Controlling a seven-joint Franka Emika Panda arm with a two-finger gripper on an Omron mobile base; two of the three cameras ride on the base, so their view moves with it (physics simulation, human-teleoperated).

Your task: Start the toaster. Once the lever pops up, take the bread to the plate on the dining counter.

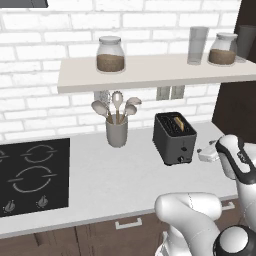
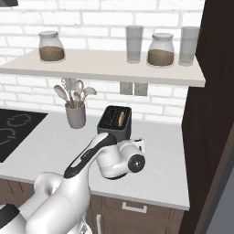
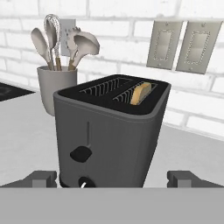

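We are facing the toaster (image 3: pixel 109 131) near the worktop's (image 1: pixel 120 180) right end, gripper (image 3: pixel 111 178) spread wide and empty. The bread (image 3: pixel 141 93) is sitting in the right slot. We advise waiting for the lever (image 3: pixel 81 153), already down, to pop up. A utensil crock (image 1: pixel 116 131) is standing nearby, under a white-brick wall.

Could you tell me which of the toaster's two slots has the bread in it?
The bread sits in the toaster's right-hand slot as the hand view shows it, the one farther from the utensil holder. The slot beside it shows bare wire guides.
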